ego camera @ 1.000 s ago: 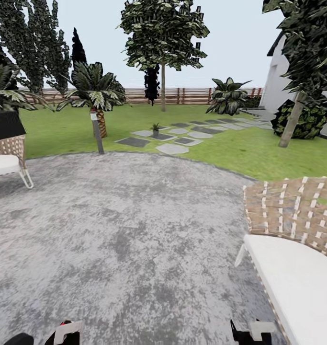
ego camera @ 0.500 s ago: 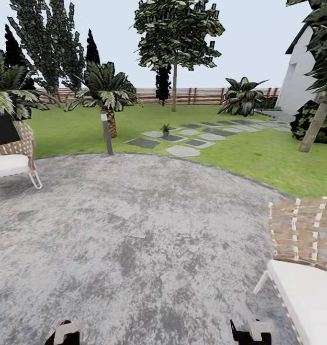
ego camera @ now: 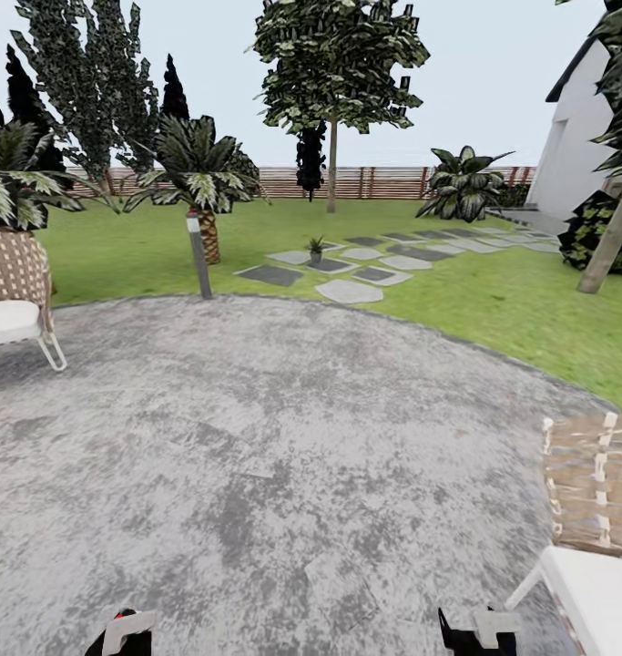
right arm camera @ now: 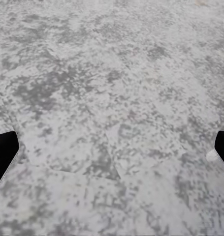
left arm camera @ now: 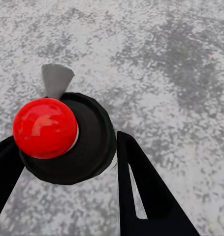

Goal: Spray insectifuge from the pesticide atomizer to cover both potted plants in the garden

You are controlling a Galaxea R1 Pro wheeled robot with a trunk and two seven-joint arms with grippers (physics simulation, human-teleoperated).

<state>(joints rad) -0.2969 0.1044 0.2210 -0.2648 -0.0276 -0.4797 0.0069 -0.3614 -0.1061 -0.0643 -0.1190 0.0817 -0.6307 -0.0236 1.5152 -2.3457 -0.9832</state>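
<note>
We read no writing anywhere. We stand on the round stone patio (ego camera: 256, 437); beyond it, among the stepping stones (ego camera: 349, 291), we count one potted plant (ego camera: 316, 248). At the patio's far edge stands one bollard lamp (ego camera: 198, 253), and two wicker chairs (ego camera: 15, 301) sit at its sides. The left gripper's (left arm camera: 67, 162) fingers (left arm camera: 141, 191) are spread around a red ball on a black disc (left arm camera: 45, 128); the right gripper's (right arm camera: 112, 147) fingers (right arm camera: 3, 150) are spread wide over bare patio, holding nothing
</note>
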